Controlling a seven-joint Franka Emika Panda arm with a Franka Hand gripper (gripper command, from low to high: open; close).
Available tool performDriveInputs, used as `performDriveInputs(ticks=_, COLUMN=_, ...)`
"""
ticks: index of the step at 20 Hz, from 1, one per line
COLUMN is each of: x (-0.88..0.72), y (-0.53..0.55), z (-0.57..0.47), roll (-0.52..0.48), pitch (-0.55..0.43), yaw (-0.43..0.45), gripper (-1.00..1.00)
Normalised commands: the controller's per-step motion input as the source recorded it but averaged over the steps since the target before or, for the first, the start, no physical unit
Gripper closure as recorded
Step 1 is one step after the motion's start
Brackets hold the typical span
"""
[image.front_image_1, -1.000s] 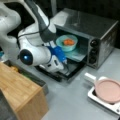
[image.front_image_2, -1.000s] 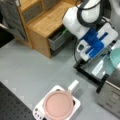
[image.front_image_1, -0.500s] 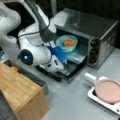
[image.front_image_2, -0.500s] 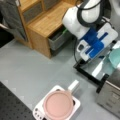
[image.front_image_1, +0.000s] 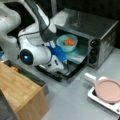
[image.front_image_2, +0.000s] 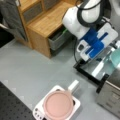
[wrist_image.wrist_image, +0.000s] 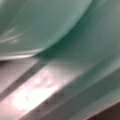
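One pink pan (image.front_image_1: 108, 90) sits nearest the camera in a front view, on a white hotplate (image.front_image_1: 93, 95) at the lower right, its pale handle (image.front_image_1: 89, 77) pointing toward the oven. In a front view from the opposite side the same pan (image.front_image_2: 58, 104) lies at the bottom, on the white hotplate. At a front view's lower left stands a wooden cabinet (image.front_image_1: 18, 93), with a dark bin (image.front_image_1: 32, 78) just beside it.

Further back, the toaster oven (image.front_image_1: 87, 32) stands open, its door (image.front_image_1: 67, 71) folded down flat onto the table. Over that door hangs the white arm's wrist with its blue fitting (image.front_image_1: 58, 53), and the gripper (image.front_image_1: 65, 65) points slantwise into the oven, toward the bowl; in a front view the blue part (image.front_image_2: 96, 43) shows over the door (image.front_image_2: 93, 68). Whether the jaws stand apart or together I cannot tell, since the fingers are hidden behind the wrist.

Deeper still, a teal bowl (image.front_image_1: 67, 43) rests on a teal tray (image.front_image_1: 77, 53) inside the oven mouth, just beyond the gripper, with something orange (image.front_image_1: 70, 42) in it. The wrist view is filled with the bowl's curved wall (wrist_image.wrist_image: 42, 22) above the shiny metal (wrist_image.wrist_image: 37, 92) below it, very near.
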Motion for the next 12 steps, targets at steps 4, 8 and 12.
performDriveInputs(ticks=4, x=0.09, y=-0.11, z=0.13, roll=-0.155, pitch=0.098, yaw=0.148, gripper=-1.00)
performDriveInputs(ticks=8, x=0.07, y=-0.08, z=0.24, roll=-0.168, pitch=0.112, yaw=0.137, gripper=-1.00)
performDriveInputs(ticks=12, x=0.04, y=-0.05, z=0.33, roll=-0.227, pitch=0.129, yaw=0.092, gripper=-1.00)
